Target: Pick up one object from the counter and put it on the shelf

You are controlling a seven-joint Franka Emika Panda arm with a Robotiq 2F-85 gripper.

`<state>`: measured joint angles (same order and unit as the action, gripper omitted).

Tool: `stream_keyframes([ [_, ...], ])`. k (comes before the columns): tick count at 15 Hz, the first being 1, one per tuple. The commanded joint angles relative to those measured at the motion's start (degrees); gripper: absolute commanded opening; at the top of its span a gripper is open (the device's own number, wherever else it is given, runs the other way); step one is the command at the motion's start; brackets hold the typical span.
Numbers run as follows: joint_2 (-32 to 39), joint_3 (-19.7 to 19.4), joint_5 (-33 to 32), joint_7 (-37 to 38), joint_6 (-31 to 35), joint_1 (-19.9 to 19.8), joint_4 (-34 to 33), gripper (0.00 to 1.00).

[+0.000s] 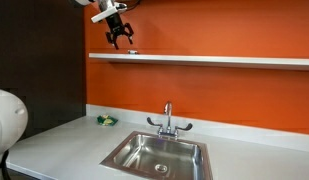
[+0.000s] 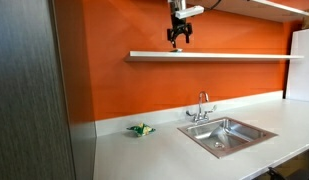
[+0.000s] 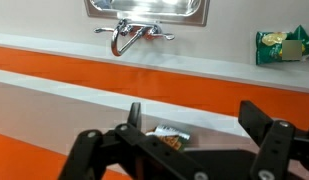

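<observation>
Wrist view, bottom of frame: gripper (image 3: 191, 115) fills the foreground, jaws spread wide and holding nothing. In the gap between them, low centre and a touch nearer the jaw at frame left, lies the packet (image 3: 172, 138), flat on the shelf (image 3: 54, 105). Colour hard to read here; pale with a darker patch. Its long axis looks to run along the shelf's length, roughly on the line from jaw to jaw, though it is small and partly masked. In an exterior view the gripper (image 1: 118, 38) hangs above the shelf near its end at upper left of frame, clear of the board, with a small pale speck, probably the packet (image 1: 131, 51), just below and beside it. Judgement: placing looks done; the packet sits under the open jaws, so a straight lift away should clear it, while a sideways drift along the shelf could nudge it. Beyond, past the orange wall (image 3: 194, 70): counter (image 3: 44, 25), tap (image 3: 129, 35), sink (image 3: 144, 8), and a green-and-yellow item (image 3: 282, 45) at upper right.
</observation>
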<state>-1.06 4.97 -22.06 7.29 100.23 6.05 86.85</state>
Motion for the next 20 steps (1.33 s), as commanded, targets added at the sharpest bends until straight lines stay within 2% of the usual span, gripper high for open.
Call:
stream_keyframes([
  [1, -8.01, 0.94, 1.83, 3.0, 4.92, 0.36, 13.53, 1.0],
  [10, -17.46, 2.56, 6.9, 10.99, 14.19, -0.22, 37.43, 1.0],
  [17, -17.57, 2.14, 9.24, 15.79, 23.12, -1.25, 50.82, 1.0],
  [20, -16.45, 1.13, 9.06, 13.41, 28.11, -2.49, 55.15, 1.0],
])
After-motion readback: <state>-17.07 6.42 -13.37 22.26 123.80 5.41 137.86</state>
